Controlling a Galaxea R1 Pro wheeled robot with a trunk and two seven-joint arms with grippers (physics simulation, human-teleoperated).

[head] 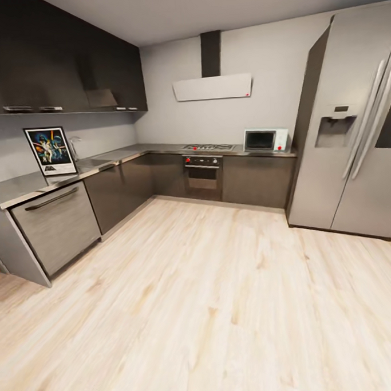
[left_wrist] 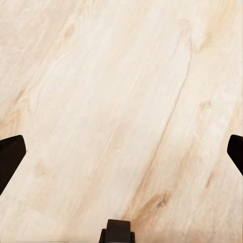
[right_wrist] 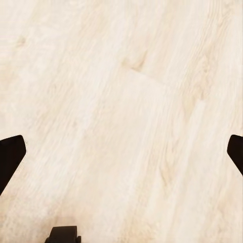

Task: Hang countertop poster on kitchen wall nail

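Head view: poster (head: 50, 151) stands upright on the countertop (head: 23, 187) at far left, leaning back against the grey wall, just beside the tap (head: 74, 148) and sink (head: 96, 163); oven (head: 203, 176), microwave (head: 265, 140) and fridge (head: 352, 130) lie further round the room, across pale wood floor (head: 201, 298). Left wrist view: left gripper (left_wrist: 121, 152) spread wide, fingertips (left_wrist: 10, 157) at opposite frame edges, nothing between them, wood floor beneath. Right wrist view: right gripper (right_wrist: 121, 152) likewise spread wide and empty over the floor, fingertips (right_wrist: 10, 154) dark at the edges.
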